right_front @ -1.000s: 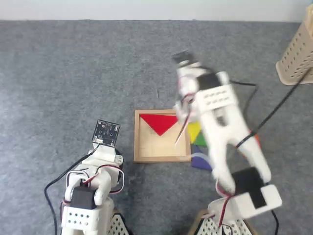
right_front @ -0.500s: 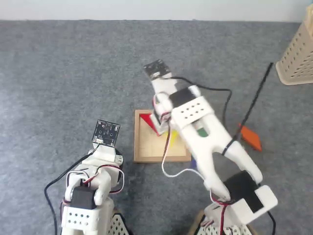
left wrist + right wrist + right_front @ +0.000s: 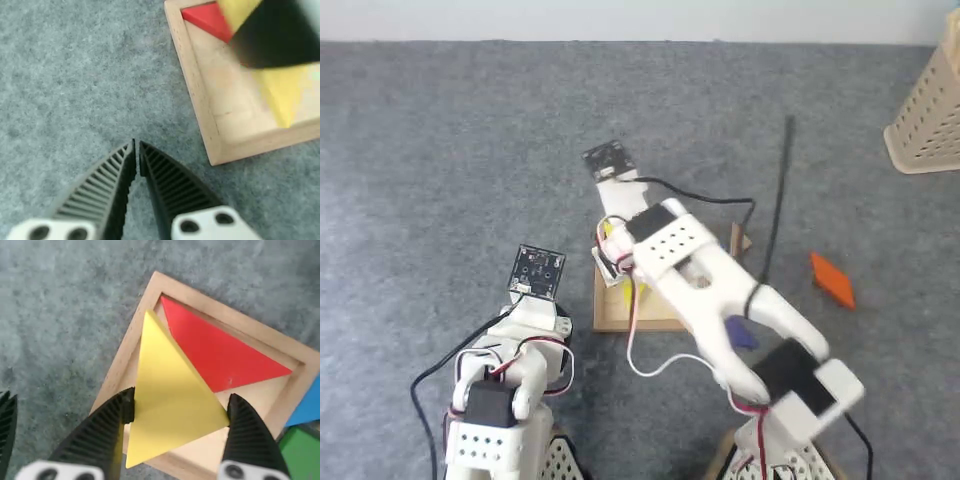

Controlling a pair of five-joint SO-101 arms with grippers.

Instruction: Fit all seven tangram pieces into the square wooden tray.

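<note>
While its jaws pinch the flat yellow triangular piece [image 3: 165, 385] by two edges, the right gripper [image 3: 180, 402] holds it above the square wooden tray [image 3: 135, 325], overlapping the rim beside the seated red triangle [image 3: 220, 355], presumably to lower it flat. Closed and empty, the left gripper [image 3: 137, 147] sits over grey carpet [image 3: 75, 75] nearby.

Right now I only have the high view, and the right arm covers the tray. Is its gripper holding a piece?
Observer: Yes, the right gripper is shut on the yellow triangle, gripping it from two sides.
Operator: Is it in the tray?
Observer: Not seated. It overlaps the wooden tray at the rim, next to the red triangle lying flat inside.
Operator: And the other arm?
Observer: The left gripper is shut and empty, over the carpet just outside the tray.
</note>
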